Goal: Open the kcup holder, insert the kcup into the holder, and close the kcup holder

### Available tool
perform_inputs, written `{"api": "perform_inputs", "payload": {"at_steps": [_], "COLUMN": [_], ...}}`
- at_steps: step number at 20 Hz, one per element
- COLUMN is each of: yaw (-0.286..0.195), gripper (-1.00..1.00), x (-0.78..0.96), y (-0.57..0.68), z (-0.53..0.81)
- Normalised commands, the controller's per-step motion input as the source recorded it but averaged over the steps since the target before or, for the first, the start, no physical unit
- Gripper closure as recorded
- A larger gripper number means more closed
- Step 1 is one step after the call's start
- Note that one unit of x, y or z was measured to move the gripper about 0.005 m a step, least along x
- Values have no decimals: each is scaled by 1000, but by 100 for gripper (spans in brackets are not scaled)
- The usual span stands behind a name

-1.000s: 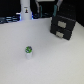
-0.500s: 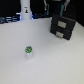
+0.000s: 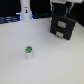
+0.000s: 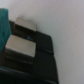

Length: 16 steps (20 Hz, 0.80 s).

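Kcup upright on white tabletop, lower left of exterior view. Holder upper right, drawers closed. Arm above holder; jaws' state unclear.

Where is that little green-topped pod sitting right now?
In the exterior view the pod stands alone on the white table, left of centre, well apart from the black drawer box.

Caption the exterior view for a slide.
Green-topped kcup stands alone on the white table; the closed black kcup holder sits apart, toward the view's right.
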Motion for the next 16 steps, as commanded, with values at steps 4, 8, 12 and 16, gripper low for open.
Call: {"api": "perform_inputs", "payload": {"at_steps": [4,8,12,16], "yaw": [-133,-142,-171,-213], "gripper": [-100,-100,-100,-100], "x": [-396,-382,-291,-309], "y": [640,553,364,249], "z": [-274,-317,-419,-438]}}
